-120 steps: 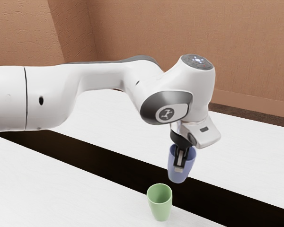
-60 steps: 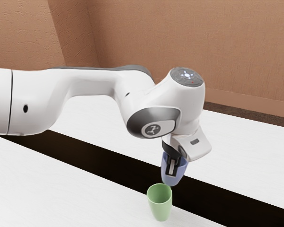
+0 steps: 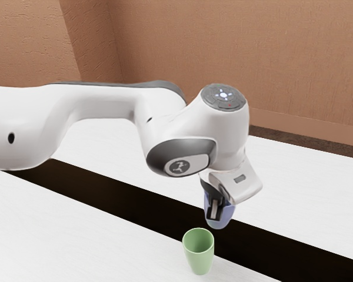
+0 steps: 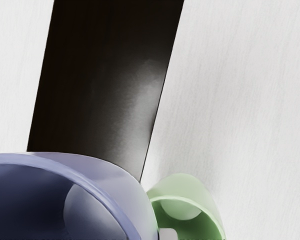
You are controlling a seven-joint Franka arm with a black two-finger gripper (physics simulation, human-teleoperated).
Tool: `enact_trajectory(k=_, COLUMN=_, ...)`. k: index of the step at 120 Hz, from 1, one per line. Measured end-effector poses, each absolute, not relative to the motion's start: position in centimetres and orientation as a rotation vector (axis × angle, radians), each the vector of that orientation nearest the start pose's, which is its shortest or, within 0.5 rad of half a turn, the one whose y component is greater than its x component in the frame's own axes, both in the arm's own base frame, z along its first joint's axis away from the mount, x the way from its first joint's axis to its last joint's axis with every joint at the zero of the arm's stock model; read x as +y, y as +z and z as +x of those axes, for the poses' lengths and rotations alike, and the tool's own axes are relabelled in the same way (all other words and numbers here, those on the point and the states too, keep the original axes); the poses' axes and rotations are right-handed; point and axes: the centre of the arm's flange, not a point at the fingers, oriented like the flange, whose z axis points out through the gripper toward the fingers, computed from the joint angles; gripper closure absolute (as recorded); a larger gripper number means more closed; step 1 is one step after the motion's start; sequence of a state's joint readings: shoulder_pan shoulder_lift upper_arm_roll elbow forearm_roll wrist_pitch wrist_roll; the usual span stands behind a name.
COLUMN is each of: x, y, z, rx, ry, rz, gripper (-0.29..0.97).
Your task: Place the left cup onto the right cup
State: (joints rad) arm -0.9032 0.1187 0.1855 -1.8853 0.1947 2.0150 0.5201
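Note:
A lavender-blue cup (image 3: 222, 216) hangs tilted in the air, and my gripper (image 3: 215, 210) is shut on its rim. A light green cup (image 3: 198, 251) stands upright on the white table (image 3: 59, 235), just below the blue cup and slightly toward the exterior view's left. A small gap separates the two cups. In the wrist view the blue cup (image 4: 65, 197) looms large and blurred under my hand, with the green cup (image 4: 187, 205) right beside it.
A wide dark stripe (image 3: 123, 202) crosses the table between its white parts. Brown walls (image 3: 223, 53) rise behind the table. White tabletop stretches out on both sides of the green cup.
My arm has carried the blue cup toward the exterior view's left, bringing it almost over the green cup. The green cup has not moved.

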Motion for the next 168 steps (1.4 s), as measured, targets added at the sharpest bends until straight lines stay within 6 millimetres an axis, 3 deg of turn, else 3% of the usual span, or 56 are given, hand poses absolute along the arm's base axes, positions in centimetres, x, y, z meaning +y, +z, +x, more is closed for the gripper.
enact_trajectory(k=61, x=-36.6, y=44.0, z=43.3, rx=1.734, ry=-0.066, rz=-2.403, gripper=0.79)
enact_trajectory(k=168, x=-35.8, y=41.4, z=41.7, rx=1.629, ry=-0.072, rz=-2.494, gripper=0.79)
